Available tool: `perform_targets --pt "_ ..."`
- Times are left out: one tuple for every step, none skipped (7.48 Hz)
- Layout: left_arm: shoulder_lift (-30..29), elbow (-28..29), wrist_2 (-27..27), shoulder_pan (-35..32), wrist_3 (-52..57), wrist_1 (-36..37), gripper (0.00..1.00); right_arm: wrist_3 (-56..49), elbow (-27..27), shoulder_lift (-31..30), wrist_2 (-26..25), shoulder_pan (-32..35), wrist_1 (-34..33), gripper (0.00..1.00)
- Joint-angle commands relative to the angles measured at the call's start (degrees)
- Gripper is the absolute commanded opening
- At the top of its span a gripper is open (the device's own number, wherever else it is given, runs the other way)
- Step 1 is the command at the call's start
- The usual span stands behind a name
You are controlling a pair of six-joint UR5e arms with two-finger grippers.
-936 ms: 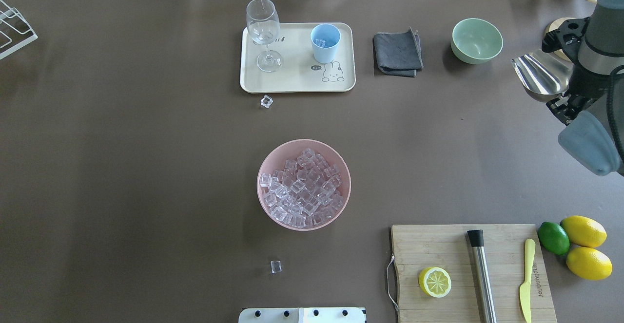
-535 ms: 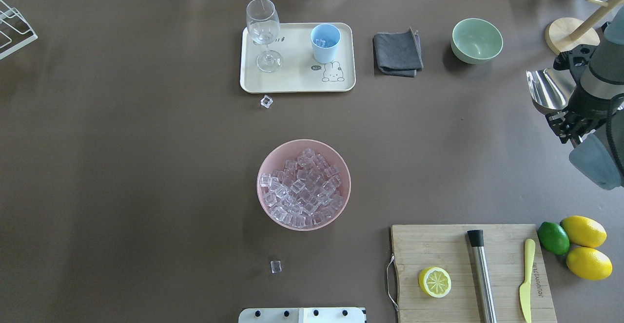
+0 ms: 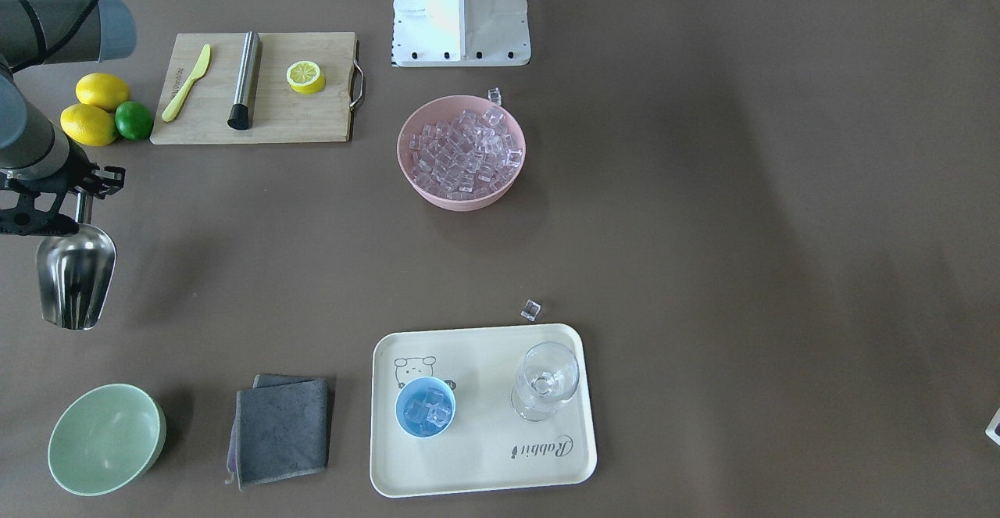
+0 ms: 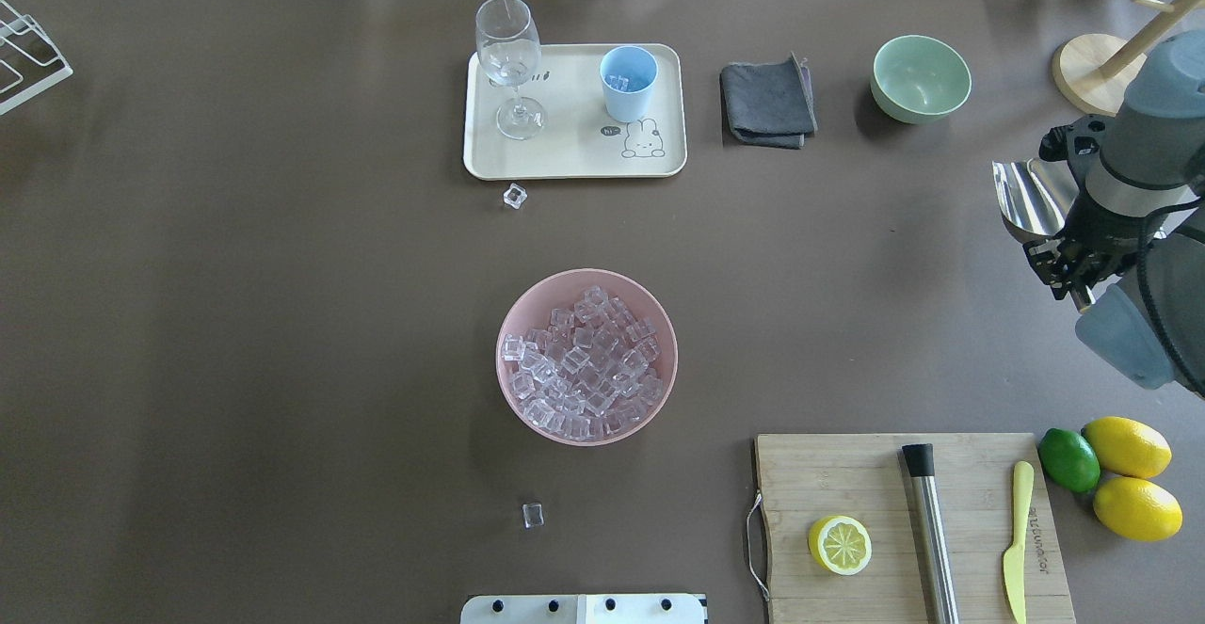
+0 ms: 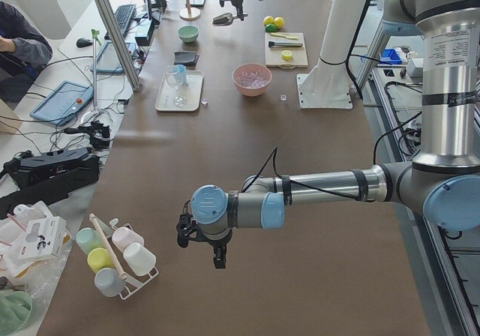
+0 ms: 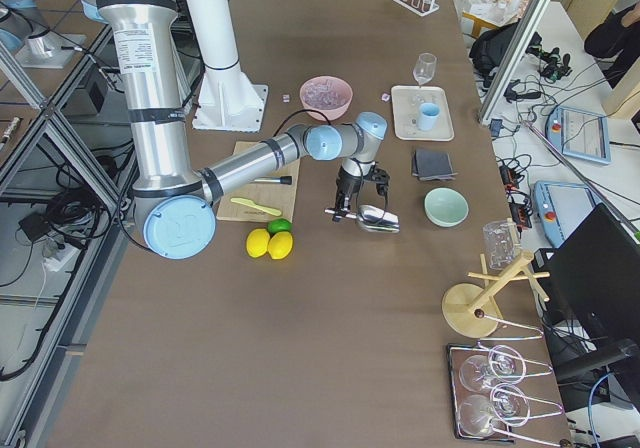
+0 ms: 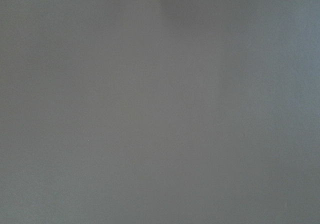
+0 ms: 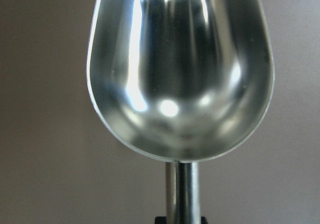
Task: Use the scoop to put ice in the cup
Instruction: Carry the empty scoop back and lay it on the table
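- One broad brown counter (image 4: pixel 282 342) carries everything. The task's things sit along its middle, and the working arm is off toward the robot's right edge.
- At the far side, a cream tray (image 4: pixel 565 158) bears the cup (image 3: pixel 425 407) and a clear stemmed glass (image 4: pixel 509 50), which stand apart.
- At mid-counter, a pink bowl (image 4: pixel 502 360) is heaped with ice (image 4: pixel 584 360), so plenty of supply is left.
- Of the two arms, the right end effector (image 3: pixel 80 204) is pinching the short handle of the scoop (image 3: pixel 76 272). The left end effector (image 5: pixel 217 255) hangs over bare counter far off; it is spread wide open.
- That scoop is held above the counter, trough up and empty in the wrist view. It is well apart from the pink bowl and the cup, nearer the pale green bowl (image 4: pixel 921 78).
- Upright on the tray, the cup already holds a few cubes.
- Two stray cubes lie on the counter: one (image 4: pixel 514 196) just beside the tray, one (image 4: pixel 533 515) on the robot's side of the pink bowl.
- My judgement is that at least one delivery is done. What is left is either another load or setting the scoop down.
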Motion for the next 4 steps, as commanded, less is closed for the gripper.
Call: perform_targets --pt "0.1 0.0 0.0 -0.1 0.0 0.0 0.98 3.9 -1.5 -0.2 0.0 -2.7 0.2 0.00" --pt "0.1 0.0 0.0 -0.2 0.0 0.0 0.98 3.9 -2.2 -0.3 0.0 -2.8 0.2 0.00" --pt "0.1 0.0 0.0 -0.3 0.0 0.0 0.98 3.8 -2.8 -0.3 1.0 -2.9 0.4 0.00" --pt "0.2 0.0 0.1 -0.3 0.0 0.0 0.98 3.9 -4.1 -0.1 1.3 -2.9 2.6 0.00"
